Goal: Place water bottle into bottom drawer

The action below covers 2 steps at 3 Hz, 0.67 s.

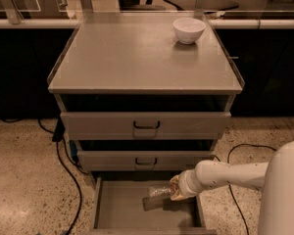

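A white bowl (pixel 189 30) sits far right on the grey cabinet top (pixel 137 58) (two handled upper drawers (pixel 146 126) below). The gripper (pixel 175 189), reaching in from the right, is clamped on the water bottle (pixel 158 193), which is held sideways just above the open bottom drawer (pixel 122 214). Black cables (pixel 71 180) cross the speckled floor (pixel 24 180).

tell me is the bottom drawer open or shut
Open: the bottom drawer is pulled out, grey floor showing; the gripper holds the water bottle over it.
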Available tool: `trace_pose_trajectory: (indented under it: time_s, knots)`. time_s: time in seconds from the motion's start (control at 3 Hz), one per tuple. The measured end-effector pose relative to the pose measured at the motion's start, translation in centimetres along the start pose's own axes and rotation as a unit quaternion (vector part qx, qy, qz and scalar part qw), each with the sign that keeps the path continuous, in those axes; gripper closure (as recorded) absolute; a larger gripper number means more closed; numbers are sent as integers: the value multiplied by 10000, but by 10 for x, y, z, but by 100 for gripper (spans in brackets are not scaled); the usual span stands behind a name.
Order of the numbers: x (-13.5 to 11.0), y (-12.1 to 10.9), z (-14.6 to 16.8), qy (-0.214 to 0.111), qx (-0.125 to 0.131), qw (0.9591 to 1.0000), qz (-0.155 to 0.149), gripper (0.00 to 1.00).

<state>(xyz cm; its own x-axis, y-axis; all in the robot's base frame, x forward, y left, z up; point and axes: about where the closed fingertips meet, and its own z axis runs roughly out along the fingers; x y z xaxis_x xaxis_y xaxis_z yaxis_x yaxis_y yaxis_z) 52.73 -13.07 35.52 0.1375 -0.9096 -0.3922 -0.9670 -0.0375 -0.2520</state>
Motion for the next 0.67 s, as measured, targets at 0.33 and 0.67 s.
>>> trace_pose_trajectory:
  time_s: [0.33, 0.67]
  knots:
    - [15, -3, 36, -150, -96, 9998, 63, 100]
    - [22, -8, 93, -398, -282, 9987, 122, 100]
